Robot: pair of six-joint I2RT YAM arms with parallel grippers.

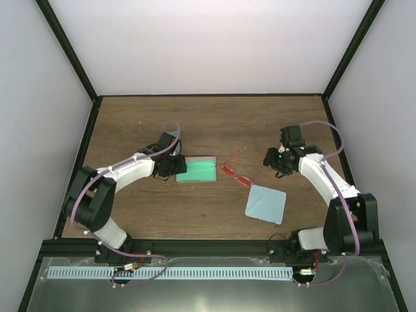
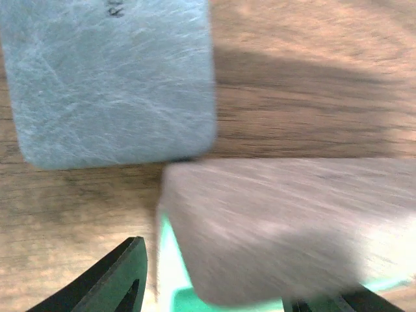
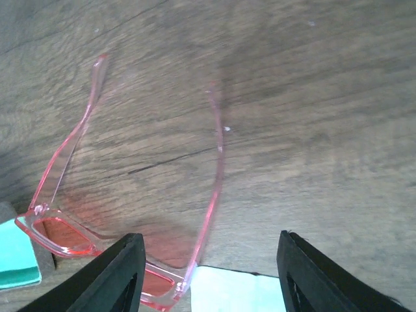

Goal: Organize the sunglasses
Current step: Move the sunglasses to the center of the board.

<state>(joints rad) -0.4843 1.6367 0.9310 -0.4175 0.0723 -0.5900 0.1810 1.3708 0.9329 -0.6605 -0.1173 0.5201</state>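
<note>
Right pincer (image 3: 209,237) hangs open just beside unfolded red sunglasses (image 3: 62,234).

My bench (image 1: 208,120) is a dark brown wood-grain top, closed in by plain white walls (image 1: 208,45) at the back and on both sides. Black frame posts (image 1: 68,49) run up the back corners and a black rail (image 1: 208,246) edges the near side. The light is soft and even, with only faint shadows.
</note>
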